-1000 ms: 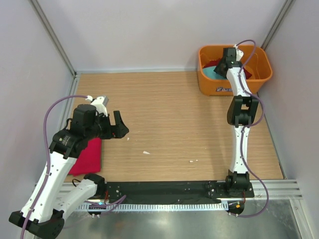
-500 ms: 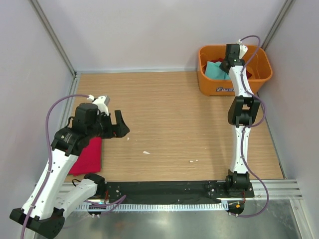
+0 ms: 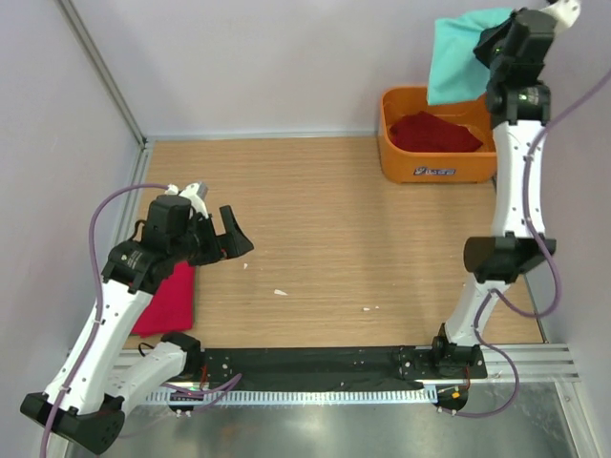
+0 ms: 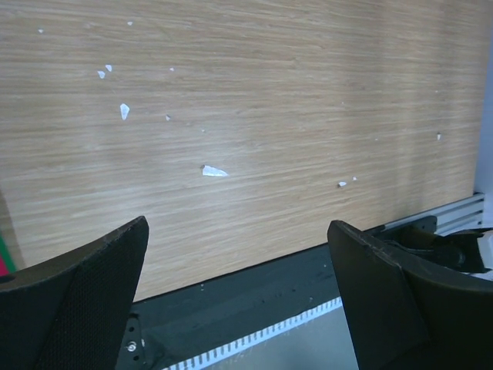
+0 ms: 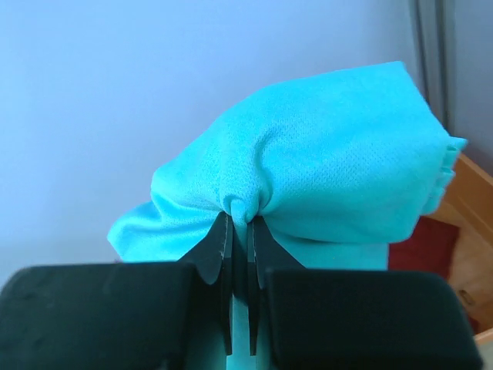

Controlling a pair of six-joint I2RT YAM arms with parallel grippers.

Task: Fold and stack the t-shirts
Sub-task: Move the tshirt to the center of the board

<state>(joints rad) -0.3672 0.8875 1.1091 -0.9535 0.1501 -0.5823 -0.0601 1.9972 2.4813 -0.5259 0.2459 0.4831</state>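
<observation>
Red cloth is seen nearest: one red t-shirt, folded flat, is laid at approx. 8 o'clock on the wooden surface, partly hidden under the left arm. It is judged done, i.e. the base of the stack. Just beside it the left tool is held w/ jaws spread wide and nothing between them. In the wrist view mostly bare wood and a few white scraps are seen below it.

Farther off, at approx. 1 o'clock, an orange tub is set in the back corner. A second red t-shirt is left crumpled inside it, not yet dealt with.

Farthest and highest, the teal t-shirt is pinched by a bunched fold in the right tool, jaws closed tight on the cloth. It is hung in the air above the tub, clear of the rim.

Progress is judged at approx. one third: 1 shirt folded, 1 in hand but unfolded, 1 in the tub. The teal shirt is yet to be brought to the surface, spread, folded and stacked on the red one, then likewise the tub's shirt. Whether more are hidden beneath it can't be told.
</observation>
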